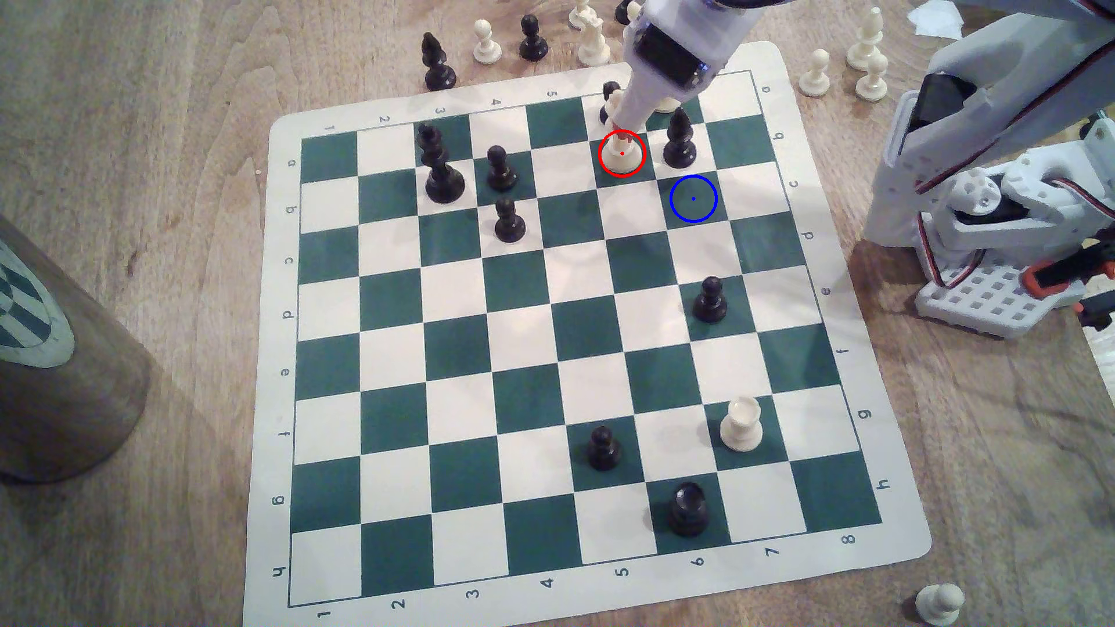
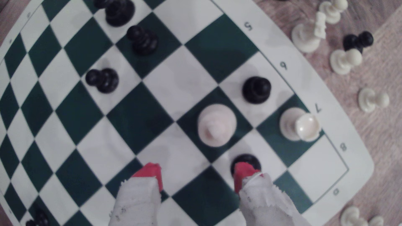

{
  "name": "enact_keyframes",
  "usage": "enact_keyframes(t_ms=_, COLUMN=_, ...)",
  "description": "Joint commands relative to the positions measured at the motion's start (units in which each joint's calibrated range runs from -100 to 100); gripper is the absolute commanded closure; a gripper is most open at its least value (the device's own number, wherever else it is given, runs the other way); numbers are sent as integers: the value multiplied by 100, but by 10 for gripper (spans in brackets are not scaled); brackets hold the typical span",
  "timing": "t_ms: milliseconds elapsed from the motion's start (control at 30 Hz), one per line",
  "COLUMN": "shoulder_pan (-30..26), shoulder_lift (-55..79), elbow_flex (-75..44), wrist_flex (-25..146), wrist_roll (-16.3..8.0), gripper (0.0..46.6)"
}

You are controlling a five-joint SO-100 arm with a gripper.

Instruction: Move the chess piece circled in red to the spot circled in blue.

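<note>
The cream-white chess piece (image 1: 622,155) stands upright on a dark green square inside the red ring, near the board's far edge. The wrist view looks down on the chess piece (image 2: 216,125). My gripper (image 1: 627,128) hangs just above its top in the exterior view. In the wrist view my gripper (image 2: 196,175) is open, its red-tipped fingers (image 2: 150,173) spread wide, and the piece lies just beyond the tips rather than between them. The spot (image 1: 692,199), a green square with a blue ring and dot, is bare, one square diagonally nearer and toward the exterior view's right.
A tall black piece (image 1: 679,141) stands right beside the chess piece, and one finger overlaps it in the wrist view (image 2: 245,162). A black pawn (image 2: 256,89) and a cream rook (image 2: 298,126) sit just behind. Captured pieces (image 1: 869,54) lie off the board (image 1: 905,530).
</note>
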Motion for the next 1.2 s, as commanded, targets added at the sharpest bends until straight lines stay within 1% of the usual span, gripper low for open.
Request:
enact_keyframes(t_ms=0, shoulder_pan=69, shoulder_lift=236, elbow_flex=-52, wrist_flex=-440, wrist_roll=-5, gripper=277)
enact_keyframes(t_ms=233, shoulder_pan=77, shoulder_lift=864, elbow_flex=-71, wrist_flex=-939, wrist_roll=24, gripper=276)
enact_keyframes(t_ms=333, shoulder_pan=132, shoulder_lift=966, elbow_flex=-89, wrist_flex=-1013, wrist_roll=83, gripper=277)
enact_keyframes(t_ms=400, shoulder_pan=171, shoulder_lift=1034, elbow_flex=-107, wrist_flex=-1062, wrist_roll=132, gripper=285)
enact_keyframes(t_ms=433, shoulder_pan=202, shoulder_lift=1093, elbow_flex=-134, wrist_flex=-1095, wrist_roll=176, gripper=300)
enact_keyframes(t_ms=533, shoulder_pan=218, shoulder_lift=1110, elbow_flex=-125, wrist_flex=-1119, wrist_roll=210, gripper=317)
enact_keyframes(t_ms=767, shoulder_pan=218, shoulder_lift=1144, elbow_flex=-125, wrist_flex=-1349, wrist_roll=171, gripper=305)
enact_keyframes(t_ms=933, shoulder_pan=163, shoulder_lift=1093, elbow_flex=-134, wrist_flex=-1332, wrist_roll=161, gripper=327)
enact_keyframes(t_ms=1167, shoulder_pan=116, shoulder_lift=1025, elbow_flex=-125, wrist_flex=-1250, wrist_roll=151, gripper=326)
